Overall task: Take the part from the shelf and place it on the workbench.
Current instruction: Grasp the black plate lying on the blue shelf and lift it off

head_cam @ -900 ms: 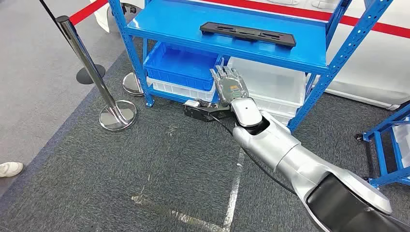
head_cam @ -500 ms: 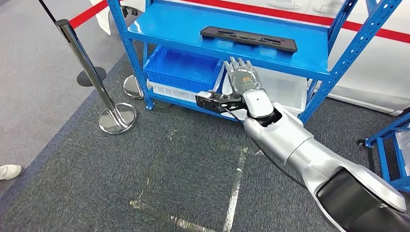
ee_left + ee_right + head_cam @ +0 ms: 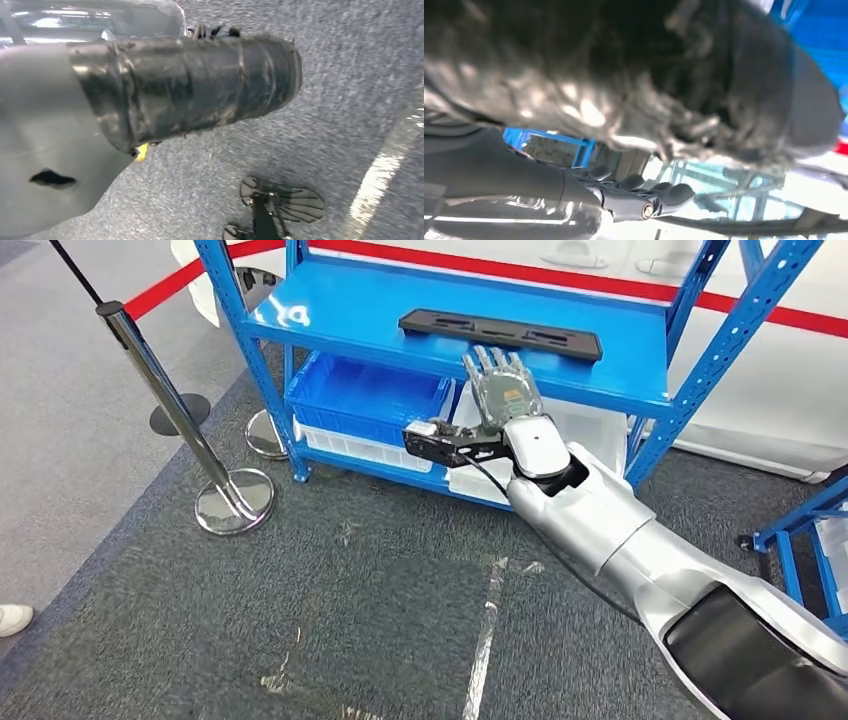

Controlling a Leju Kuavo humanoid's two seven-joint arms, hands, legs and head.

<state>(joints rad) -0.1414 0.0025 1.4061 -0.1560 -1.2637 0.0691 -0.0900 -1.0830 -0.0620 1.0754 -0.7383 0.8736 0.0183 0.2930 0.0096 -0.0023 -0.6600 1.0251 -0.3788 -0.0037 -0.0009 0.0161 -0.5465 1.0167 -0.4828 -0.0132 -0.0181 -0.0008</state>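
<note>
Head view, left to right. I see a chrome post (image 3: 180, 415) with a round base on the grey carpet (image 3: 330, 620), with a red barrier tape (image 3: 180, 275) running behind it. Next comes the blue shelf (image 3: 330, 300). On its lower level sit a blue bin (image 3: 365, 390) and a clear bin (image 3: 590, 425) beside it.

The part (image 3: 500, 333), a long flat black piece, lies on the top board of the shelf, near the front edge.

My right hand (image 3: 500, 390) is raised in front of the shelf edge, just below and in front of the part, not touching it as far as I can tell. Fingers are extended and apart, palm empty: released. The silver right arm (image 3: 620, 530) runs down toward the lower right. A second blue rack (image 3: 800, 530) stands at the far right edge.

Left wrist view: the left hand (image 3: 200, 85) is over the carpet; I cannot tell whether it is clenched or released.
</note>
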